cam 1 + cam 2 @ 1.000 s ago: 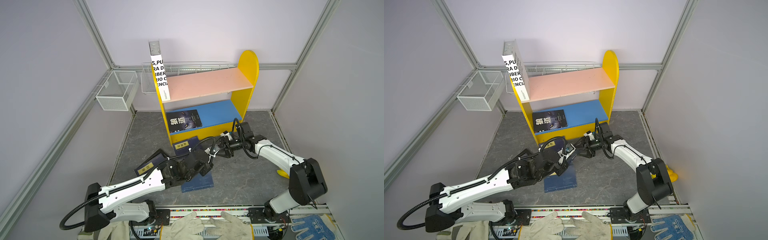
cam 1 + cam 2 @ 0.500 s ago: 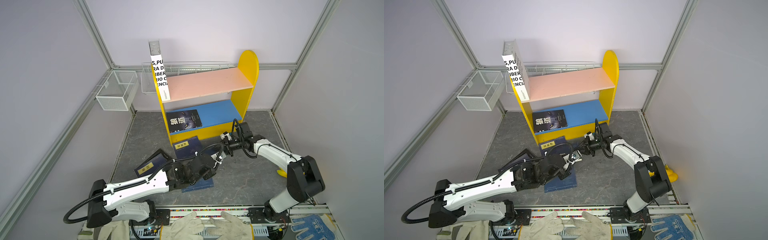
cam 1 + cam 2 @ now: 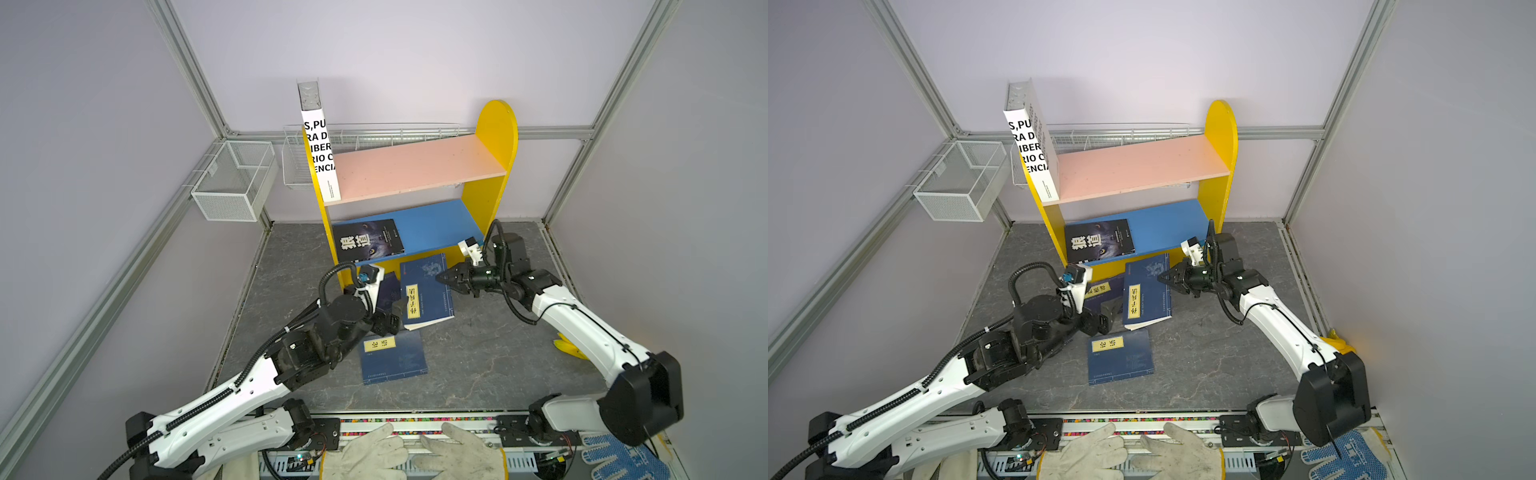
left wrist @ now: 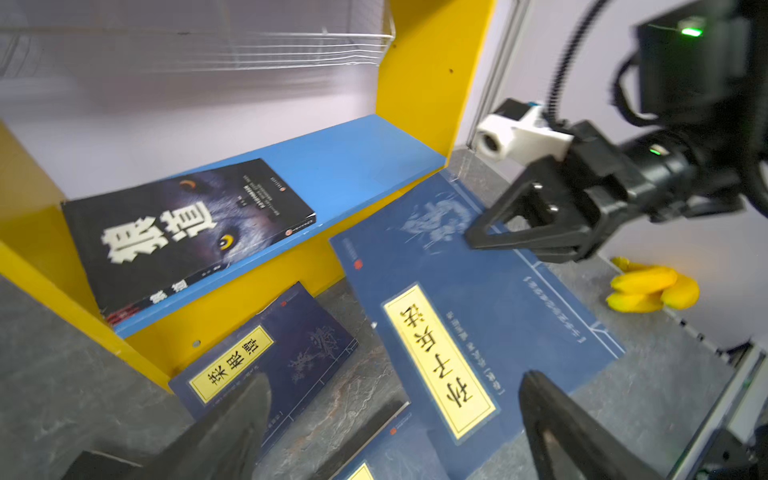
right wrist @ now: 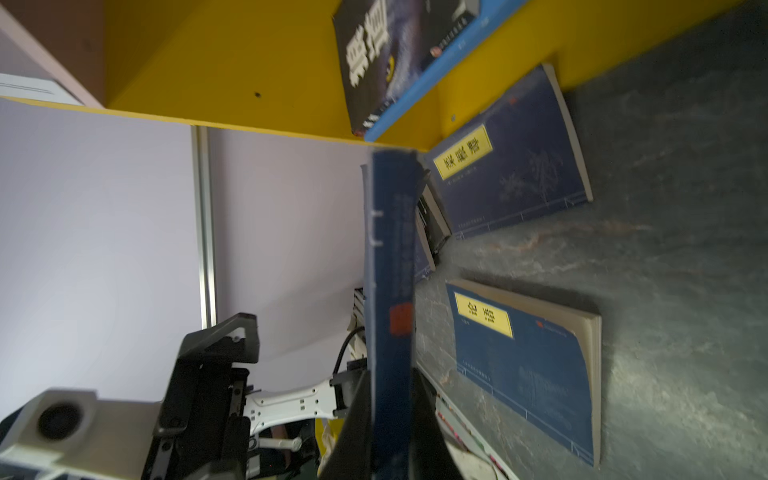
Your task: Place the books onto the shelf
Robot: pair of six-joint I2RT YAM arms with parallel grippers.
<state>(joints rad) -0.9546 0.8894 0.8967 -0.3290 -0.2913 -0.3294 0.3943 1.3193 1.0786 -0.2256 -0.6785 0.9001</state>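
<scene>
My right gripper (image 3: 442,277) (image 5: 390,399) is shut on the right edge of a navy book with a yellow label (image 3: 424,291) (image 3: 1146,291) (image 4: 478,316) (image 5: 390,249). The book hangs tilted in front of the shelf (image 3: 494,137) (image 3: 1221,137). My left gripper (image 3: 392,316) (image 3: 1106,316) (image 4: 395,378) stands open at the book's near left corner, holding nothing. A second navy book (image 3: 392,359) (image 5: 523,365) lies flat on the floor. A third navy book (image 3: 1100,289) (image 4: 266,357) leans by the shelf foot. A black book (image 3: 365,240) lies on the blue board. A white book (image 3: 320,153) stands on the pink board.
White wire baskets (image 3: 235,183) hang on the back-left rail and behind the shelf. A yellow banana-like object (image 3: 567,347) lies by the right wall. Work gloves (image 3: 411,453) rest on the front rail. Grey floor shows to the right of the books.
My right gripper has shut on the navy book's edge. My left gripper has opened and let go of that book, which now shows its cover tilted in front of the shelf.
</scene>
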